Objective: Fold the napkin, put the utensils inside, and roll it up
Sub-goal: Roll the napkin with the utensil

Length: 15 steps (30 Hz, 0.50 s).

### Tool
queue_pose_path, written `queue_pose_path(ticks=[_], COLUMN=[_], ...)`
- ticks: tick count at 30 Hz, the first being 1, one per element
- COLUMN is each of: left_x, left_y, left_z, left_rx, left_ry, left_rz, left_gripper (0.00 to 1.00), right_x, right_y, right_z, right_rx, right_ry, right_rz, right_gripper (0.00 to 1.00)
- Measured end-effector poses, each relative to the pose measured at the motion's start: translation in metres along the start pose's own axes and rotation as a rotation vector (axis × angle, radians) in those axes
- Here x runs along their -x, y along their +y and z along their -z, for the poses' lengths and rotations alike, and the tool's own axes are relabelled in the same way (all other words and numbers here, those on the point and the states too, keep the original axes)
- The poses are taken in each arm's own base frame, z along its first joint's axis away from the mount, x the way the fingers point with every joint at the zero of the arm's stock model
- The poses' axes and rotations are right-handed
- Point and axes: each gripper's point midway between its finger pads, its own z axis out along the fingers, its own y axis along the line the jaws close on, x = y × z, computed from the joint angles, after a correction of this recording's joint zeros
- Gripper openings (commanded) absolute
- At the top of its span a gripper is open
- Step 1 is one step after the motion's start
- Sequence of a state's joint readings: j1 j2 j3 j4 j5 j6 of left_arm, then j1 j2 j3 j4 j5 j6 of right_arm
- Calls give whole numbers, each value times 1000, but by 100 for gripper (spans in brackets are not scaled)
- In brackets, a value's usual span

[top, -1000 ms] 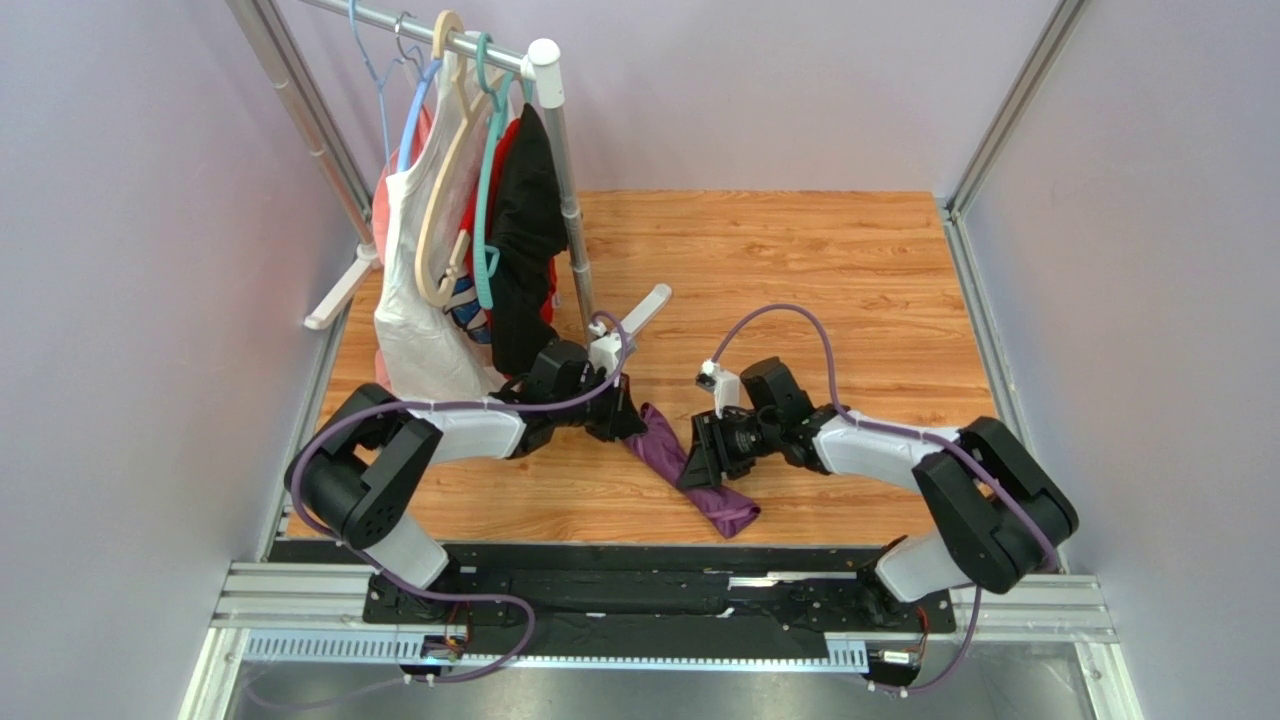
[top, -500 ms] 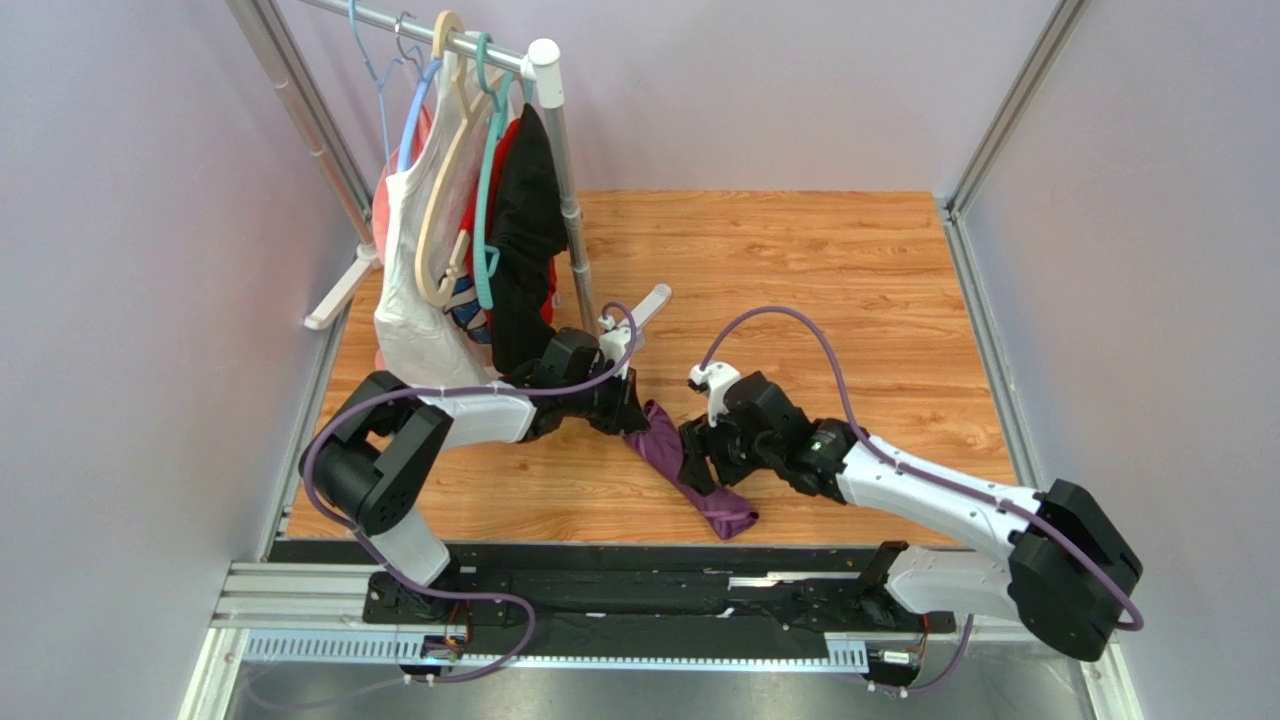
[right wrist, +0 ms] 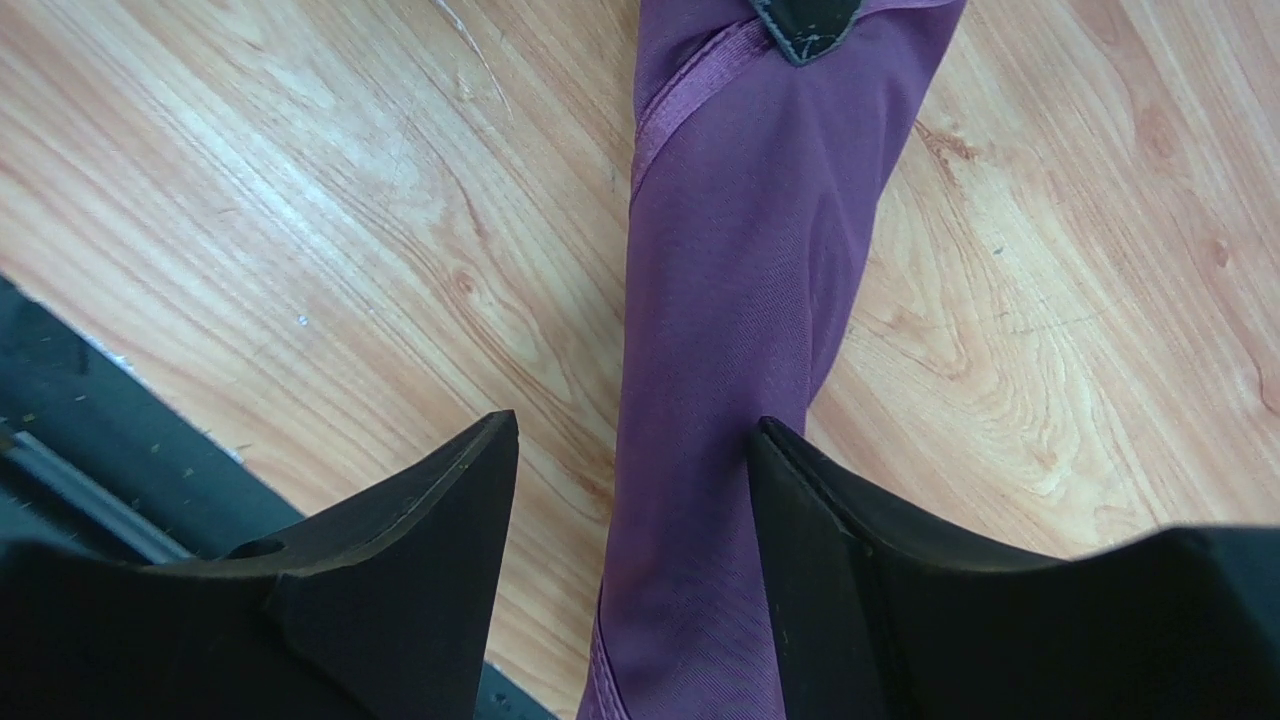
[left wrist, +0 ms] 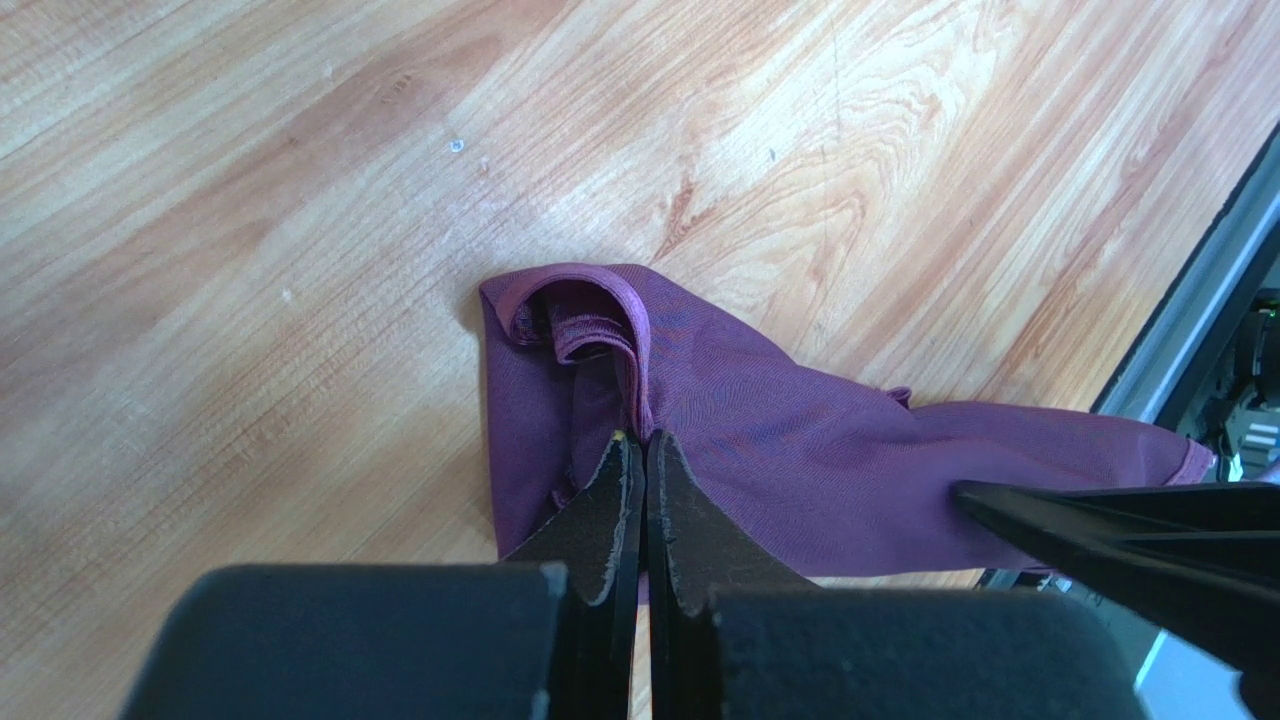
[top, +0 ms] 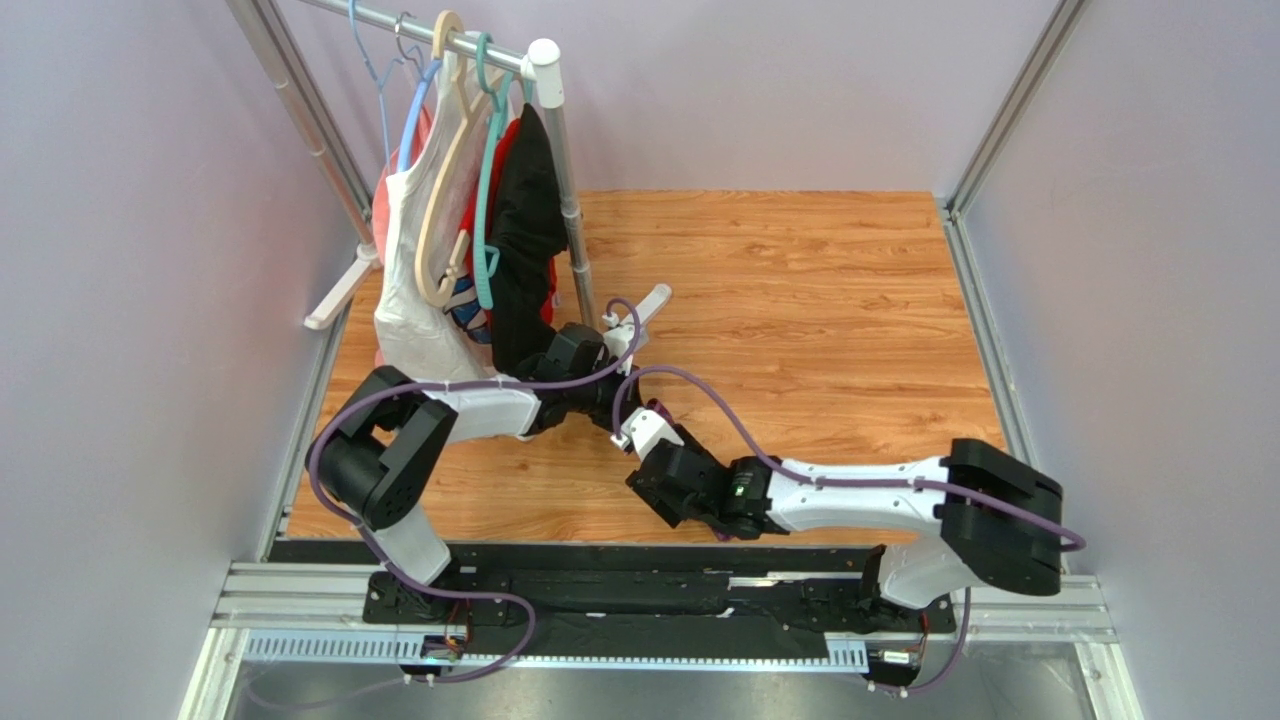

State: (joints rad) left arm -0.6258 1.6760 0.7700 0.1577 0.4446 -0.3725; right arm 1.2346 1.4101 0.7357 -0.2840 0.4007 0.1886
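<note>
We see the napkin [left wrist: 781, 435] lying on the wooden table [top: 842, 285] as a long, narrow purple bundle near the table's 6 o'clock edge, just ahead of the black rail [right wrist: 75, 405] where the arms are mounted. From the top camera it is almost wholly hidden under the two wrists, so we read it from the wrist cameras.

In the left wrist view the bundle runs from the middle of the picture out toward 3 o'clock. Its end at 11 o'clock is curled over, with a pale hem showing around the fold. The left gripper [left wrist: 643, 450] has its jaws pressed together with no gap, and their tips rest on the cloth just behind that curled end. We cannot tell whether a thin fold is nipped between them.

In the right wrist view the napkin stretches from 12 o'clock straight down to 6 o'clock. The right gripper [right wrist: 631, 425] stands with its jaws well apart, one finger on each side of the bundle and the cloth passing between them. The inner faces lie close beside the fabric, but we cannot tell whether they touch it. The tip of the left gripper shows at 12 o'clock, sitting on the cloth.

From above, the right arm reaches in from 4 o'clock across the near edge, and the left arm comes in from 8 o'clock. A clothes rack [top: 549, 90] with hanging garments [top: 451, 255] stands at 11 o'clock.
</note>
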Motion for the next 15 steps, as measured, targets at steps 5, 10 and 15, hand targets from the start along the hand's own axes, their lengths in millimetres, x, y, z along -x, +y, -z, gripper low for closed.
queue_pose_path(ticks=[5, 10, 15], left_x=[0, 0, -1], left_y=[0, 0, -1], left_z=[0, 0, 0], left_rx=[1, -1, -8], left_ry=[4, 6, 9], left_rz=[1, -5, -18], left_gripper=[0, 0, 0], right_x=[-6, -11, -14], right_y=[-3, -10, -18], right_z=[-12, -22, -29], right_rx=[-67, -129, -184], right_ry=[23, 42, 47], right_rz=[54, 74, 70], right_gripper=[60, 57, 43])
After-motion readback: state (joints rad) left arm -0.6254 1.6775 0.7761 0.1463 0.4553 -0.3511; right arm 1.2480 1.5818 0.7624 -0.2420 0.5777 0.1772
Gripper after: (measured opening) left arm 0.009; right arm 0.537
